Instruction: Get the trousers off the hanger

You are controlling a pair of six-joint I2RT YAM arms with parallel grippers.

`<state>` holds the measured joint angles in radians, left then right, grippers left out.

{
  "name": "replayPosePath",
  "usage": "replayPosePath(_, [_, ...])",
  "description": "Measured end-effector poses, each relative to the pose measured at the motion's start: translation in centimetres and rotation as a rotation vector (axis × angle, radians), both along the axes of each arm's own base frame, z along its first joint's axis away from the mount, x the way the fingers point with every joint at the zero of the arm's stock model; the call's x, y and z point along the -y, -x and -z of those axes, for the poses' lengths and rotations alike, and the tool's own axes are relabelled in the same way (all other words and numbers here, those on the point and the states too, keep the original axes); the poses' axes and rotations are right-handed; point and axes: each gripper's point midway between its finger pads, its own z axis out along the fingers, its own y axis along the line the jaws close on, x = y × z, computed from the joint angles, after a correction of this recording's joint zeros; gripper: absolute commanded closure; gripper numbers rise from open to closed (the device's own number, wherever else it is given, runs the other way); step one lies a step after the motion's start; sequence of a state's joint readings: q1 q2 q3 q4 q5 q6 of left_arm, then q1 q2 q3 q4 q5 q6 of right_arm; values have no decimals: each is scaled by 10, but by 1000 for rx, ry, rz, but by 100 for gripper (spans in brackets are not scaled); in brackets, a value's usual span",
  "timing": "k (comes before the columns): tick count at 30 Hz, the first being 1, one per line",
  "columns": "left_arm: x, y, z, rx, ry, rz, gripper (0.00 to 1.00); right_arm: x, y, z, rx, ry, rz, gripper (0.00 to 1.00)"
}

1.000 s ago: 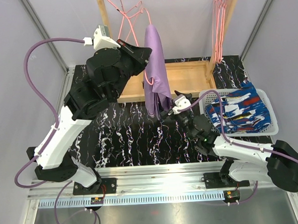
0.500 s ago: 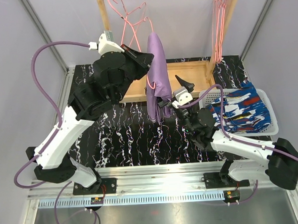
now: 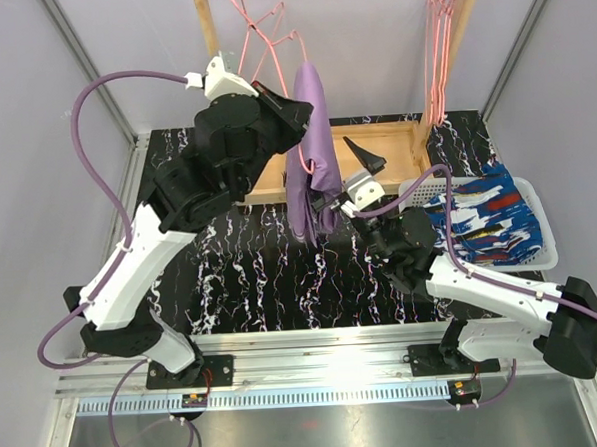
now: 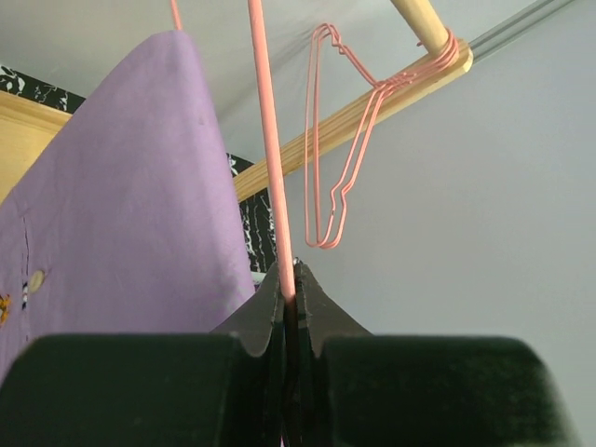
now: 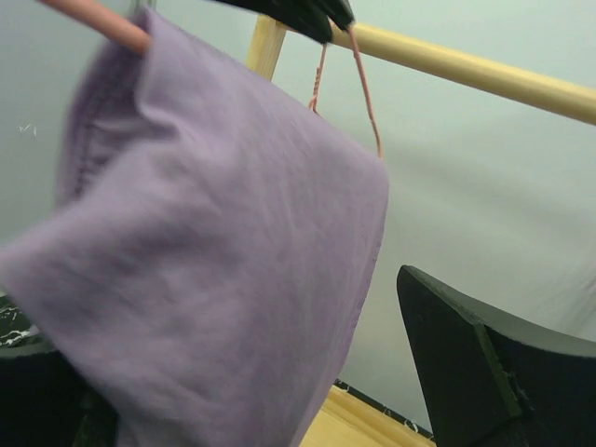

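Centre frame: left gripper (image 4: 289, 309) clamped on pink hanger (image 4: 268, 168), lilac trousers (image 3: 310, 148) draped over it. Right gripper (image 3: 338, 176) agape, cloth between its fingers. Patterned trousers (image 3: 484, 219) in basket (image 3: 491, 265), right. Step in hand: stripping lilac pair. Next, likely: close on cloth, pull it clear of wire.

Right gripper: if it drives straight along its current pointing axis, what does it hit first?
The plain lilac purple cloth trousers, draped on the pink wire hanger that the left gripper clamps. They fill the view just ahead of the open right gripper; exact depth is unclear.
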<state>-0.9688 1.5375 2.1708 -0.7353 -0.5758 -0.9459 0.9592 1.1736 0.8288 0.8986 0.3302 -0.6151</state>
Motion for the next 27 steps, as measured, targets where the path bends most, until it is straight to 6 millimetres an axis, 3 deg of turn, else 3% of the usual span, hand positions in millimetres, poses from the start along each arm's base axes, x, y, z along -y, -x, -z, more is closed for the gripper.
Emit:
replayPosePath(6, [14,-11,20,-17,-85,4,100,-4,3,-5,12,48,-2,9])
replayPosePath(9, [19,-15,31,-28,-131,10,100,-5,3,-3,9,78,2,16])
replayPosePath(12, [23,-17,38,-36,-159,19,100,-7,2,0,5,117,7,37])
replayPosePath(22, [21,-18,42,-31,-197,29,100,-5,4,5,-5,199,19,70])
replayPosePath(24, [20,-18,42,-29,-206,30,100,-2,6,4,-5,212,18,82])
replayPosePath(25, [20,-18,43,-27,-217,33,100,-1,8,3,-3,217,16,94])
replayPosePath(27, [19,-17,44,-26,-234,42,100,2,11,2,-6,228,11,100])
